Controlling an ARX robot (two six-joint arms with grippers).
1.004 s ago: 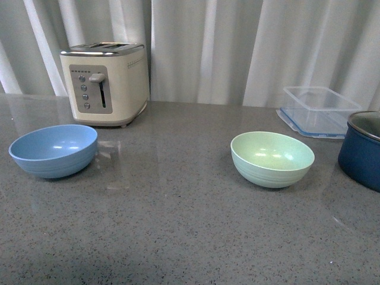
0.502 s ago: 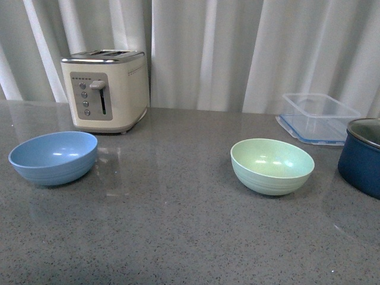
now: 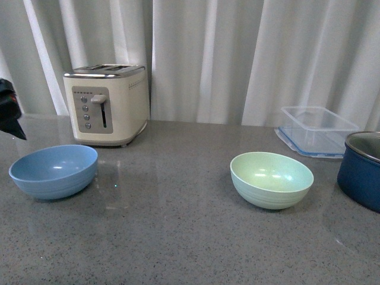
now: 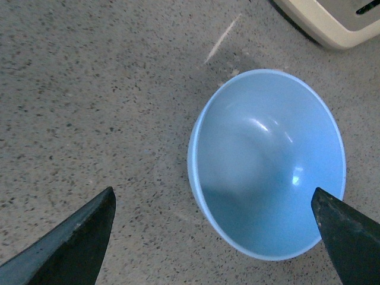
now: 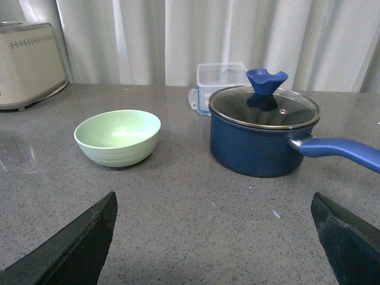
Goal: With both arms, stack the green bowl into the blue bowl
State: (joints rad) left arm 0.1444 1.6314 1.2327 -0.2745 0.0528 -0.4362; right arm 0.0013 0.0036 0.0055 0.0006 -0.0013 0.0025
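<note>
My left gripper (image 4: pixel 212 196) stands with its jaws spread wide and holding nothing. Only the left wrist view shows that the blue bowl (image 4: pixel 270 172) sits under the gap between them, closer to one finger than the other. That finger's tip overlaps the rim in the picture, but I cannot tell from this angle whether it touches. The front view shows just a dark sliver of the left arm (image 3: pixel 8 113) at its edge, higher than the bowl.

The right gripper (image 5: pixel 214 196) appears in no view but its own wrist camera. Its jaws are equally wide and empty, with bare grey countertop (image 5: pixel 178 237) between them. The green bowl (image 5: pixel 117 138) sits well ahead of those jaws, off toward one finger. Both bowls stand upright, mouths up. They are round, so neither has a long axis to line up on, and they sit well apart on the counter.

Ahead of the other right finger, beside the green bowl, is a dark blue pot (image 5: pixel 261 145) with a glass lid. Its handle points away from the bowl. A clear container (image 5: pixel 221 76) stands just behind the pot. Beyond the blue bowl, a cream toaster (image 3: pixel 107 104) stands against the curtain.
</note>
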